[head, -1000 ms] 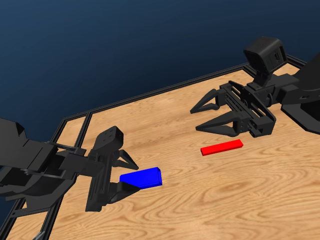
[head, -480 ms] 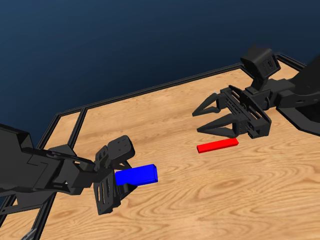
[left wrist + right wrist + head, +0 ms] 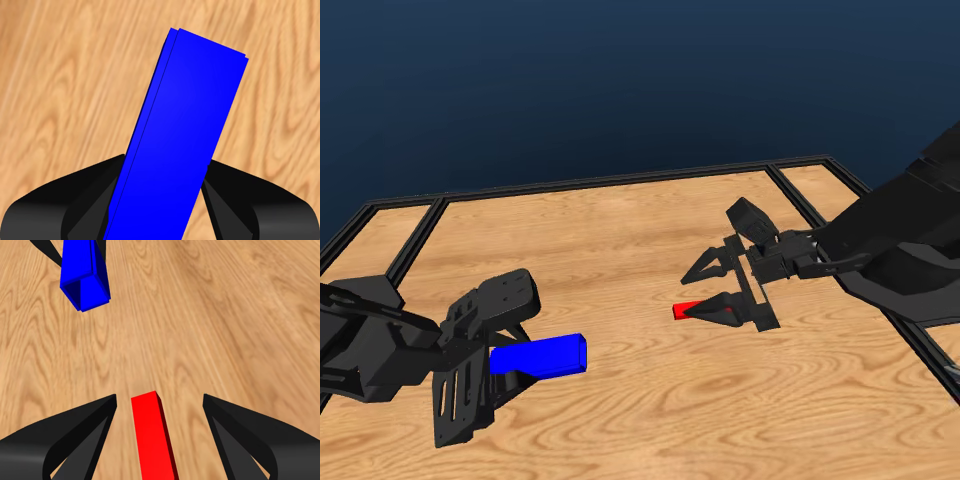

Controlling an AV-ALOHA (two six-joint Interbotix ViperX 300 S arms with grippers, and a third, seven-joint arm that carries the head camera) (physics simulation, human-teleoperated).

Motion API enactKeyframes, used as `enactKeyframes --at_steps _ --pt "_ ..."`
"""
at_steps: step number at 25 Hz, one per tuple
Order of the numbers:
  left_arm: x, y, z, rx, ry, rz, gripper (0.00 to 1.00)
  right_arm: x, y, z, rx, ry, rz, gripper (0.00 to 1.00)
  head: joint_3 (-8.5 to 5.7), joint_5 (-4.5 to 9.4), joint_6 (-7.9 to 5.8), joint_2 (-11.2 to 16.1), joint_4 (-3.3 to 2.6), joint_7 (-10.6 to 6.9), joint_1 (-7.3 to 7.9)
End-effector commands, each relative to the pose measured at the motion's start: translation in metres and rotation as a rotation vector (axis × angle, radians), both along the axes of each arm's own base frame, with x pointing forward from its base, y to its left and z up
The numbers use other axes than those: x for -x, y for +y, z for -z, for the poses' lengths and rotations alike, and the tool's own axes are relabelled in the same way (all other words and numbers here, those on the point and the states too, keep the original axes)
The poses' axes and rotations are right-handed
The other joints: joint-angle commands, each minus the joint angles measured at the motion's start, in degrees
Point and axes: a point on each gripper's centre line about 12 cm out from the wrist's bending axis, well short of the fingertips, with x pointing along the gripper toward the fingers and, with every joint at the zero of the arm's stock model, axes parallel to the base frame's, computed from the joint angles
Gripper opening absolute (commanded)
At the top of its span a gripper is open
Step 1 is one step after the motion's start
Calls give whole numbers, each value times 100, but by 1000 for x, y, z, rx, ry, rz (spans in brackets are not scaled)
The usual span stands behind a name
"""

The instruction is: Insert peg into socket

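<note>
The left pincer (image 3: 510,365) clamped the glossy blue hollow socket (image 3: 540,355) near the wood-grain surface's (image 3: 650,420) left edge. The right pincer (image 3: 705,290), jaws apart, straddled the flat-lying red peg (image 3: 686,310) mid-surface.

You've got no readable text, labels, brands, numbers or signs in any view; nothing printed on the peg (image 3: 152,435), socket (image 3: 185,135) or worktop (image 3: 650,400).

Simulated wooden table (image 3: 650,215), dark-blue void
</note>
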Motion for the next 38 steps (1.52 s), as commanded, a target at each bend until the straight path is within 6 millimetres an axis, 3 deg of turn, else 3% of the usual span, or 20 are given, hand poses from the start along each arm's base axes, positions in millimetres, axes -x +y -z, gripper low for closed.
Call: enactKeyframes --at_steps 1,11,14,15,16,17,18,20,21,22,23,25,28,30,33,34,35,36,37,38 --pt "0 -9 -7 24 -31 1 0 -5 3 5 26 72 -28 100 -68 -170 -266 -81 -66 -192 -77" --pt "13 -7 -7 33 -36 -13 0 -11 13 -2 173 120 -119 100 -87 -170 -658 -65 -146 -283 -30" --pt "11 -8 -7 39 -34 -31 0 -6 13 -3 236 114 -124 86 -86 -157 -833 -70 -182 -261 -17" --pt "11 -6 -8 43 -38 -39 0 -2 9 -2 271 119 -110 47 -88 -143 -904 -75 -198 -257 -16" --pt "10 -7 -10 46 -45 -41 0 8 13 20 327 188 -162 0 -89 -144 -969 -79 -212 -254 -16" --pt "8 -8 -12 50 -55 -38 0 13 8 13 312 173 -120 0 -87 -139 -1022 -84 -224 -252 -14" --pt "5 -9 -15 52 -65 -39 0 23 9 22 327 214 -129 0 -83 -127 -1073 -92 -236 -246 -14" --pt "10 -6 -15 44 -56 -48 0 10 12 15 282 176 -113 0 -77 -124 -1126 -101 -247 -235 -11" --pt "9 -9 -20 47 -73 -32 0 19 10 22 288 215 -106 0 -74 -110 -1136 -109 -248 -219 -5" --pt "16 -4 -13 28 -40 -45 0 17 9 20 278 201 -75 0 -70 -107 -1132 -117 -244 -201 3" --pt "9 -8 -25 43 -80 -45 0 20 9 23 273 197 -68 0 -69 -109 -1125 -122 -239 -177 12" --pt "14 -5 -23 24 -60 -50 0 22 7 23 289 193 -65 0 -71 -105 -1096 -130 -226 -138 32" --pt "9 -6 -37 10 -87 -47 0 9 10 7 272 133 -62 0 -72 -125 -1018 -152 -194 -92 76" --pt "9 -3 -42 -14 -91 -62 0 10 12 6 271 151 -84 0 -68 -125 -954 -164 -168 -46 119" --pt "8 -4 -51 -55 -93 -43 0 -12 10 -27 230 38 -44 0 -52 -137 -845 -184 -114 74 218" --pt "5 -6 -57 -70 -101 -40 0 -20 13 -36 229 23 -62 0 -44 -145 -798 -189 -90 131 262" --pt "1 -11 -72 -73 -143 -32 0 -33 14 -58 201 -29 -75 0 -38 -148 -744 -194 -64 184 309" --pt "1 -11 -75 -92 -140 -38 0 -34 15 -57 221 -9 -93 0 -32 -155 -696 -197 -40 237 353" --pt "0 -12 -80 -108 -143 -33 0 -47 15 -78 213 -60 -98 0 -27 -151 -649 -199 -18 285 394" --pt "0 -13 -83 -123 -149 -32 0 -47 14 -75 220 -63 -89 0 -24 -161 -602 -200 3 322 431"
